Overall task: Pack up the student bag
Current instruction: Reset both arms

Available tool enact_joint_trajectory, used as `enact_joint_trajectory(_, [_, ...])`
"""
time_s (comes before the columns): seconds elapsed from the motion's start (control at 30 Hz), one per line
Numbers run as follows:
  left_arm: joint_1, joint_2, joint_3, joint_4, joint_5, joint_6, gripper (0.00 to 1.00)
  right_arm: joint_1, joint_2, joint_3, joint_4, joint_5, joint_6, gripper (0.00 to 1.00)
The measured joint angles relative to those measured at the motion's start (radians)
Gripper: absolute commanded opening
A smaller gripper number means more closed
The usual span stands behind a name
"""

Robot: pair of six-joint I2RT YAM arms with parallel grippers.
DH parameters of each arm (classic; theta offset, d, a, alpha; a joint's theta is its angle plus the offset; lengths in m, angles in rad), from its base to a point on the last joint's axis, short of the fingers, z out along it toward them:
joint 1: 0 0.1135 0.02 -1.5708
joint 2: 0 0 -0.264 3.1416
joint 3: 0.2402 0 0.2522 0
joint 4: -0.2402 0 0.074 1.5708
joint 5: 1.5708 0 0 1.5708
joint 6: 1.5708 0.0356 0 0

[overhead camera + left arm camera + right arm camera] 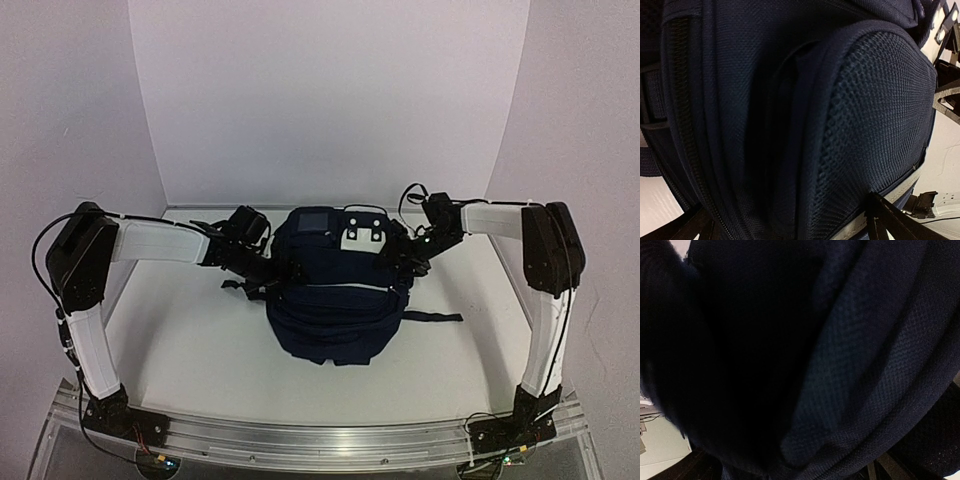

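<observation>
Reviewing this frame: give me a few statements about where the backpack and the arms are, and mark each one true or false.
1. The backpack sits on the table between the two arms. True.
2. Only the left claw is at the backpack. False: the right claw is at its opposite side too.
3. A white patch shows near the backpack's top. True.
4. A book lies on the table beside the backpack. False: no book is in view, only a strap trailing out from the backpack.
5. The left wrist view looks closely at a mesh pocket on the backpack. True.
</observation>
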Motion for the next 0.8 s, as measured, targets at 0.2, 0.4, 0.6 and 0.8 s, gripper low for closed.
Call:
enact_joint_trajectory(0.2, [-0.037,-0.004,-0.012,0.016,-0.006,-0.05,1.0,0.0,-0.024,-0.035,0.032,0.003,-0.007,0.98])
enact_joint_trajectory(0.4, [-0.042,-0.048,0.016,-0.09,-0.047,-0.023,1.0,-0.02,-0.117,-0.049,-0.012,0.024,-0.02,0.98])
enact_joint_trajectory(0.6, [0.092,-0.12,0.225,-0.293,-0.06,0.036,1.0,-0.159,-0.235,0.098,-0.054,0.089,-0.087,0.98])
enact_joint_trajectory(0.8, [0.264,-0.186,0.42,-0.427,-0.157,0.112,1.0,-0.209,-0.394,0.154,-0.046,0.205,-0.142,0.98])
